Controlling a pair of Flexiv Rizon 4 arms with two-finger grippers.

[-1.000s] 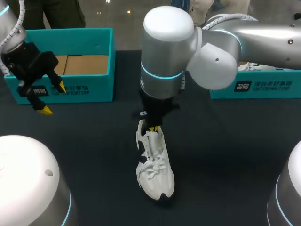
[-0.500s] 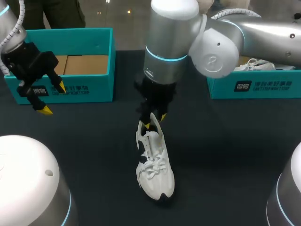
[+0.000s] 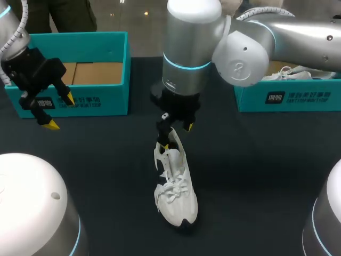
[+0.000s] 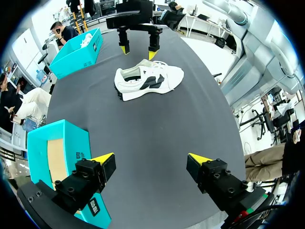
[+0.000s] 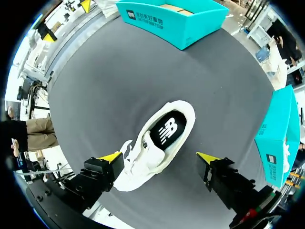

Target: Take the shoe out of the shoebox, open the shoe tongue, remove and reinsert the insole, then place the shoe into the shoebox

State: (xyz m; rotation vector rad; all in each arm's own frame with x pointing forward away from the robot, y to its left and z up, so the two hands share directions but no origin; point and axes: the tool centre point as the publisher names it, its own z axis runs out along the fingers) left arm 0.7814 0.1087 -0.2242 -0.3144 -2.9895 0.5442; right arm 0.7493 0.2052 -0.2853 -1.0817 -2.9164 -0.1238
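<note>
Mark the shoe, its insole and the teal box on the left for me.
shoe (image 3: 173, 186): head view, on the laces mid-upper.
insole (image 5: 167, 131): right wrist view, on the black insole inside the shoe's opening.
left teal box (image 3: 101, 100): head view, on its front wall.

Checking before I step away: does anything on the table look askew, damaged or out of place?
Nothing stands out. The white shoe stands upright on its sole on the table, its insole lying flat inside, and the right gripper hangs open above the shoe's heel end.
</note>
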